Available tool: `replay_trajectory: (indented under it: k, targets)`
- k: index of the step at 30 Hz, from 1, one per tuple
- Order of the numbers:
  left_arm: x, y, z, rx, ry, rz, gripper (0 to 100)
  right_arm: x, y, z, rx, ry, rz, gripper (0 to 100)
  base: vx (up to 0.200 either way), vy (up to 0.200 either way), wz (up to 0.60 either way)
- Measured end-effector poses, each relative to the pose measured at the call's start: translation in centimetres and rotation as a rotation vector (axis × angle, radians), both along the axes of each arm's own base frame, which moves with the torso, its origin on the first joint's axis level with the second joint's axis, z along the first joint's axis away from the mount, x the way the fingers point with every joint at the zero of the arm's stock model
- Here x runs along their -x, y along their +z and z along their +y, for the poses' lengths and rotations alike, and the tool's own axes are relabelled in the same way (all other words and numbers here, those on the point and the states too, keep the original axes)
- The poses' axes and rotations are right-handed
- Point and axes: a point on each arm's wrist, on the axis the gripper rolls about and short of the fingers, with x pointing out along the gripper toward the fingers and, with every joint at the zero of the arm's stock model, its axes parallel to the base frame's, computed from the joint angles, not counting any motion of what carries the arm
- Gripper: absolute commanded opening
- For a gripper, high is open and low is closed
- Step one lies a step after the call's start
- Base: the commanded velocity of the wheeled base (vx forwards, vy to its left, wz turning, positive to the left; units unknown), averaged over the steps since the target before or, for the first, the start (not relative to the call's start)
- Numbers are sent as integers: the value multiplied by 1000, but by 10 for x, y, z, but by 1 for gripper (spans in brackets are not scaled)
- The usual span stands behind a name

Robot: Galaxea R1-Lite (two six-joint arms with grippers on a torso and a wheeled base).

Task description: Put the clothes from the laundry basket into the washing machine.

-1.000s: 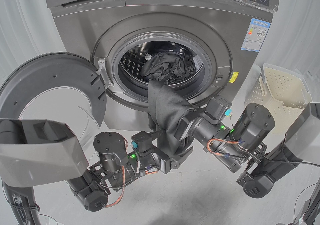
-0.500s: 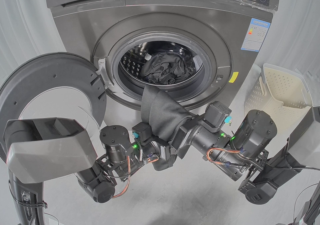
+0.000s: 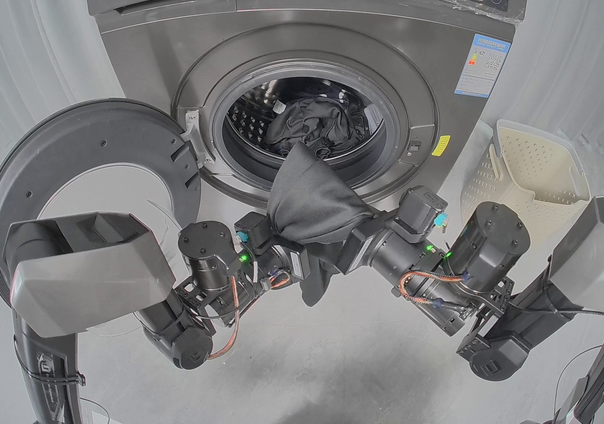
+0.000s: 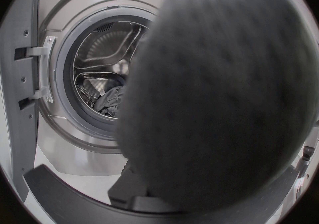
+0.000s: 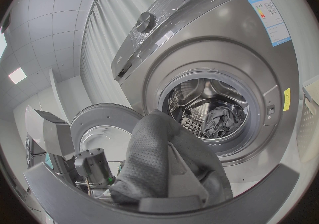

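Left side: the washing machine door (image 3: pixel 94 155) stands swung fully open, hinged at the left edge of the port.

Left of centre: the left end effector (image 3: pixel 308 268) sits low in front of the machine, below the port. Its working end is buried under the dark garment (image 3: pixel 311 199). Whether it is spread or pressed together cannot be told. In the left wrist view the garment (image 4: pixel 219 95) lies close over the lens and hides that end.

Centre: the washing machine (image 3: pixel 302 35) faces the robot with its port open. A bundle of dark clothes (image 3: pixel 311 123) lies inside the drum, towards the front. The dark garment is outside the drum, bunched into a mound across the two end effectors. Its upper tip reaches the lower rim of the port. A loose tail hangs down between the arms above the floor (image 3: pixel 352 356).

Right of centre: the right end effector (image 3: pixel 346 246) meets the garment from the right, just beside the left one. In the right wrist view the garment (image 5: pixel 149 155) is draped over it. It is nearly closed, pinching the garment.

Right side: the laundry basket (image 3: pixel 535 173), cream and perforated, stands on the floor just beside the machine's right flank.
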Motion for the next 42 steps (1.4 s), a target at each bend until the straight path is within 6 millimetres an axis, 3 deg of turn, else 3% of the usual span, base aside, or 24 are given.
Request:
replay_trajectory:
  k: [5, 11, 12, 21, 26, 33, 42]
  targets:
    - [1, 18, 9, 37, 18, -24, 0, -5, -4, -11, 13, -29, 16, 0, 0, 0, 0]
    - [21, 42, 22, 62, 15, -45, 0, -11, -13, -17, 34, -51, 40, 0, 0, 0, 0]
    - [25, 44, 24, 63, 12, -46, 0, -11, -14, -18, 37, -51, 43, 100, 0, 0, 0]
    - [49, 64, 39, 77, 9, -66, 0, -1, -27, -19, 102, 17, 67, 100, 0, 0, 0]
    - [58, 73, 47, 95, 12, -77, 0, 26, -47, -39, 219, 115, 130, 100, 0, 0, 0]
    - [65, 73, 57, 92, 39, -62, 0, 63, -57, -66, 308, 221, 186, 100, 0, 0, 0]
    - [80, 50, 54, 12, 8, 7, 0, 49, -54, -83, 273, 94, 208, 100, 0, 0, 0]
